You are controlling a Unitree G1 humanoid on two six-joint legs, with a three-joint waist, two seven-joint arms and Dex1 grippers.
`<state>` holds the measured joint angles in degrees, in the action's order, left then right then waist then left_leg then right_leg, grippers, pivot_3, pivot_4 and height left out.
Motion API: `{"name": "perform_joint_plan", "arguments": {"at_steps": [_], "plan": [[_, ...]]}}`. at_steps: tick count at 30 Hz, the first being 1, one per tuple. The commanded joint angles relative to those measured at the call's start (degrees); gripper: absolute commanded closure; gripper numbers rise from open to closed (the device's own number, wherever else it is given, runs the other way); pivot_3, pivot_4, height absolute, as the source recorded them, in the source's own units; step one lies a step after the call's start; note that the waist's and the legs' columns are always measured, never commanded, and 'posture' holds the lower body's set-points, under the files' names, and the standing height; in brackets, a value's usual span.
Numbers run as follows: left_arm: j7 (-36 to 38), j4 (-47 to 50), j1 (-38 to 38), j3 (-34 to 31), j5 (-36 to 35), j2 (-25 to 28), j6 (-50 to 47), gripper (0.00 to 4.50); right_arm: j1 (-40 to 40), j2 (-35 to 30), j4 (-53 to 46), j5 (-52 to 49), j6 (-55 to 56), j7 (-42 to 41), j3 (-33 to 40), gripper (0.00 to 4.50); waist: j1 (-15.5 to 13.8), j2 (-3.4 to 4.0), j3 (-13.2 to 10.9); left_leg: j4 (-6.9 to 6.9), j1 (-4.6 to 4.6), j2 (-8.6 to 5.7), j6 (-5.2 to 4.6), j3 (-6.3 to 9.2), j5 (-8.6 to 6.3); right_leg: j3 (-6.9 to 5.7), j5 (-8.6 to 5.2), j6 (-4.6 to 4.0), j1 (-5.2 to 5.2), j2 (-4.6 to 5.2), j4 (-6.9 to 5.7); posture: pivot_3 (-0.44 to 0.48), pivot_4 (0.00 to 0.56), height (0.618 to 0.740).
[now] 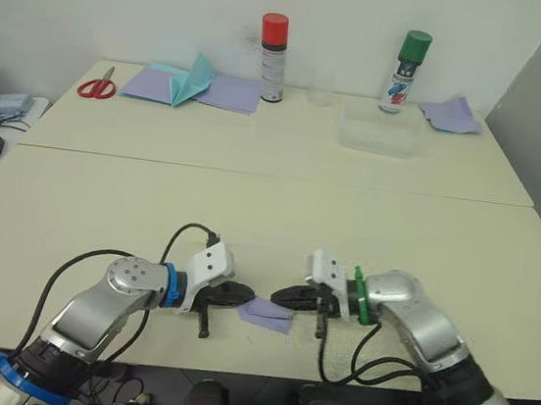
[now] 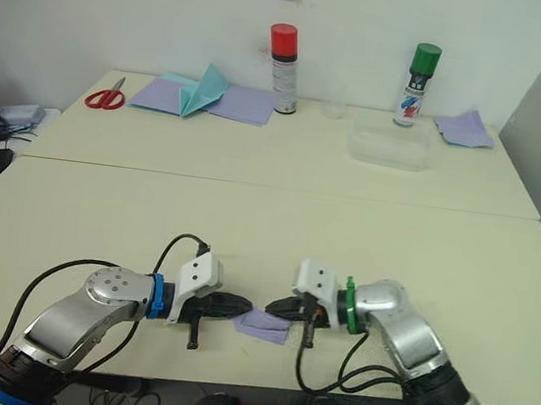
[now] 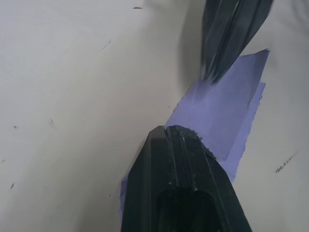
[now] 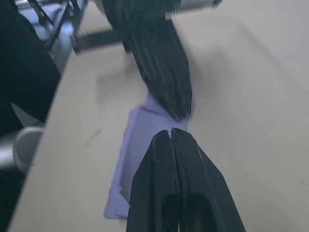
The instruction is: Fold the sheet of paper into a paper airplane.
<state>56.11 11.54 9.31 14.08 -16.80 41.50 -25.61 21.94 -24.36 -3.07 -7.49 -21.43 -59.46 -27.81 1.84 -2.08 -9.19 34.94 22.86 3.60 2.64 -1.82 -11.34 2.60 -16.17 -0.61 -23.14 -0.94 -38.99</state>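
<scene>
Both pincers are pressed together, left pincer [image 1: 239, 295] and right pincer [image 1: 284, 294] tips on the folded sheet of paper [image 1: 266, 314] lying on the bench [image 1: 269, 212].

The two head views looked forward and down from above the near edge of the table [image 1: 269, 212], taking in its whole top as far as the far wall; they were set side by side, so they shared almost the same scene. Each wrist view sat very close to the tabletop, looking along its own shut fingers toward the other arm. Both wrist views shared the sheet of paper [image 3: 217, 111] near the table's near edge, which the head views saw small between the left gripper [image 1: 244, 295] and the right gripper [image 1: 279, 294].
</scene>
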Motion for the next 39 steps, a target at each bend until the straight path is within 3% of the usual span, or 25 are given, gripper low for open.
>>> {"name": "perform_joint_plan", "arguments": {"at_steps": [1,19,28,33,39], "plan": [[-0.4,-2.9,-1.9,1.5,3.2,1.4,-1.7,4.5,-0.4,-0.7,1.1,2.9,3.1,0.2,-1.6,4.48,0.0,0.02,0.1,0.0,0.0,-0.01,0.0,-0.03,0.0,0.0,0.01,0.02,-0.01,0.0,0.0,0.0,0.15,0.74],[-2.2,-3.5,-9.0,-9.7,2.0,6.8,-0.3,4.5,-1.4,-1.3,2.5,3.0,4.6,-2.5,-1.5,4.48,0.4,0.03,0.2,-0.05,-0.13,0.14,0.0,-0.02,0.0,0.03,-0.06,-0.1,0.01,-0.01,-0.01,0.0,0.15,0.74],[-0.6,4.3,-10.2,-17.0,-5.6,6.6,-3.0,4.5,-1.2,-1.0,3.0,2.9,4.8,-2.5,-1.1,4.48,0.5,-0.02,0.1,-0.09,-0.04,0.18,0.0,0.05,-0.01,-0.01,-0.08,-0.15,-0.06,-0.01,-0.02,0.0,0.15,0.74],[-0.7,6.9,-9.4,-16.3,-6.6,5.1,-3.2,4.5,-0.7,-0.5,3.3,2.5,5.0,-2.7,-0.6,4.48,0.5,-0.09,0.1,-0.08,0.0,0.13,0.0,0.04,-0.01,0.02,-0.08,-0.14,-0.06,0.02,0.01,0.0,0.15,0.74],[-1.1,6.7,-9.6,-11.0,-3.5,2.3,-1.0,4.5,0.1,0.2,3.0,0.8,4.7,-3.4,1.0,4.48,0.4,-0.11,0.1,-0.08,0.03,0.12,0.0,0.04,-0.01,0.02,-0.08,-0.14,-0.06,0.02,0.0,0.0,0.15,0.74]]}}
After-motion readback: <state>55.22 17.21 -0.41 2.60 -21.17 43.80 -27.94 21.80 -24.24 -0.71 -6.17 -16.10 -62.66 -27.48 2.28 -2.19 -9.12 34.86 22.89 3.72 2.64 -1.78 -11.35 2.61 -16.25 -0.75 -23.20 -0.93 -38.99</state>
